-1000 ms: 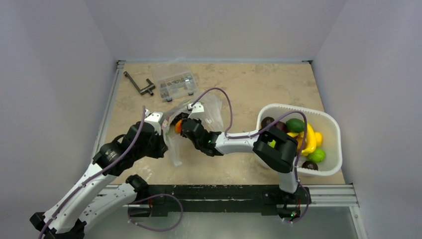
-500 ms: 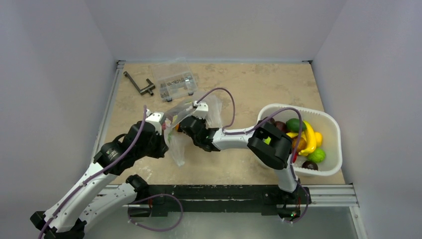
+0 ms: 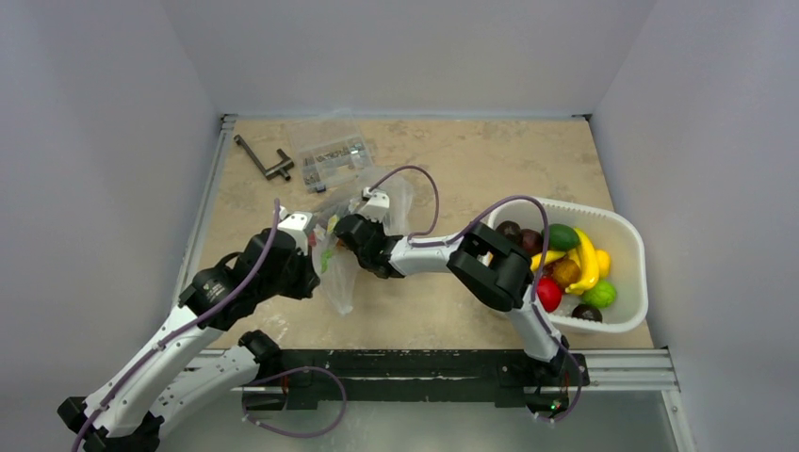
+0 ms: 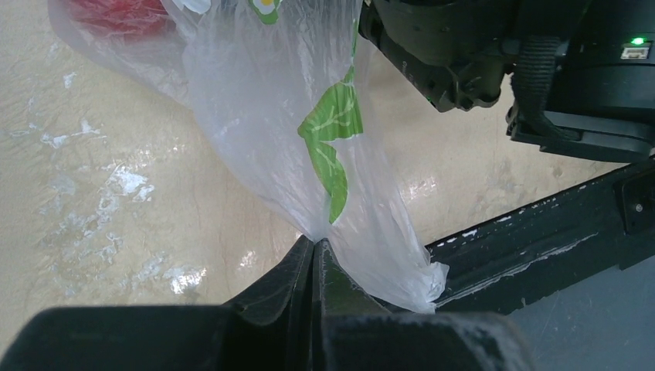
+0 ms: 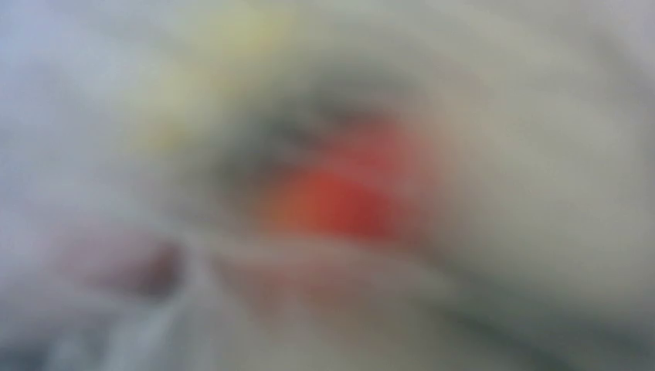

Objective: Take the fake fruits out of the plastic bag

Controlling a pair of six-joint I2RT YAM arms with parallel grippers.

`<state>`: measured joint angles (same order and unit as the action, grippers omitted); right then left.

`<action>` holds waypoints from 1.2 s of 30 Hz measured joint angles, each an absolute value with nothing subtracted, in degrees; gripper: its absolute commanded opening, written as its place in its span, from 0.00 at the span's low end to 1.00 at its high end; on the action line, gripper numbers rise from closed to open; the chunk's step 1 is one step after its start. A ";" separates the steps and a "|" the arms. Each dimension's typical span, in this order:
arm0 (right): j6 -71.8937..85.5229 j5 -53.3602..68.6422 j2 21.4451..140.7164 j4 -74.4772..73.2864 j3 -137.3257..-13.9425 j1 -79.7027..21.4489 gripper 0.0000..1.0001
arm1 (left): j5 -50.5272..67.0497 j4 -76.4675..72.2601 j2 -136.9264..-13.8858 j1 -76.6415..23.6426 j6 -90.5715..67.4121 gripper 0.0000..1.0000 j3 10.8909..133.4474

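Pale grey walls enclose a beige, stone-look tabletop. The plastic bag sits toward 9 o'clock of centre, its film pinched tight in the left gripper. The right gripper is buried in the bag's mouth, so I cannot tell how its jaws stand; a red fake fruit shows through the film.

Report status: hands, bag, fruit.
Left hand shut, pinching plastic bag end. Right hand in bag mouth, grip unreadable, wrist view blurred. Red fruit inside bag. No obstruction seen.

Table, plastic bag seemingly resting mid-table, clear parts box and dark tool far left, white basket right
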<state>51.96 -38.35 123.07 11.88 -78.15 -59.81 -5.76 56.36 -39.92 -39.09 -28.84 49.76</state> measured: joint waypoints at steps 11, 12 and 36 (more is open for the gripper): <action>48.38 -37.89 124.70 14.63 -78.72 -59.44 0.24 | -5.85 56.38 -39.97 -39.77 -28.84 0.00 49.76; 47.86 -37.74 124.38 15.11 -78.24 -59.44 0.21 | -5.85 56.38 -39.97 -39.83 -28.84 0.00 49.76; 36.99 -17.87 98.83 17.04 -60.55 -59.20 0.00 | -7.68 56.60 -40.27 -39.86 -28.88 0.00 49.76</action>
<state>36.99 -17.87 98.83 17.04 -60.55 -59.20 -7.68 56.60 -40.27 -39.86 -28.88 49.76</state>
